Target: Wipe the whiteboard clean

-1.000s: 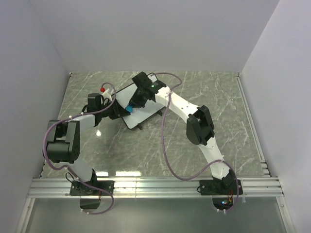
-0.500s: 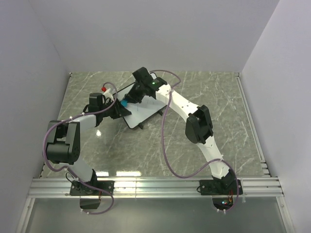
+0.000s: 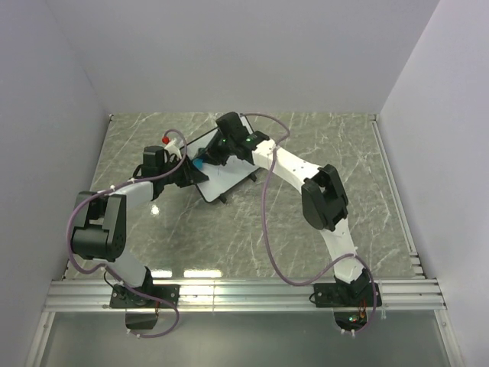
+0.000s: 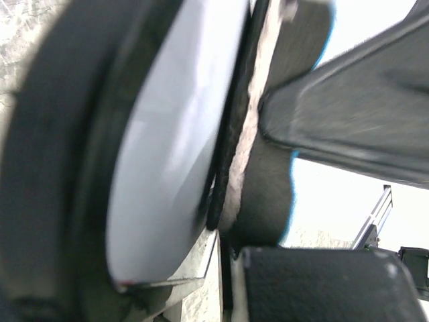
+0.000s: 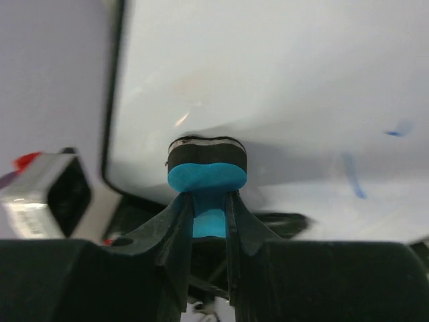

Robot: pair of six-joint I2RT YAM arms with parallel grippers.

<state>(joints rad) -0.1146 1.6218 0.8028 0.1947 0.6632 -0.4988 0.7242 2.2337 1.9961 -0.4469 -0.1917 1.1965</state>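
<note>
Blue eraser (image 5: 206, 164): a small block with a dark felt face, grasped between the fingers of the right gripper (image 5: 208, 208) and pressed onto the board near its left corner.
Whiteboard (image 3: 228, 176): sits on the grey-green marbled table (image 3: 321, 145), toward the far side, turned at a slant between the two arms.
Left gripper (image 3: 182, 173): clenched on the board's left edge; its wrist view shows the black frame pinched between the fingers.
Blue marks (image 5: 355, 181): a few faint strokes to the right of the eraser in the right wrist view; the surface around the eraser looks clean.
Step in hand: probably wiping, with most of the board cleared.
Doing it well: hold the felt flat with even pressure and sweep across to the blue strokes in overlapping passes. The left grip should hold firm so the board cannot slide.
Risk: a tilted eraser would skip over ink or catch the frame.
</note>
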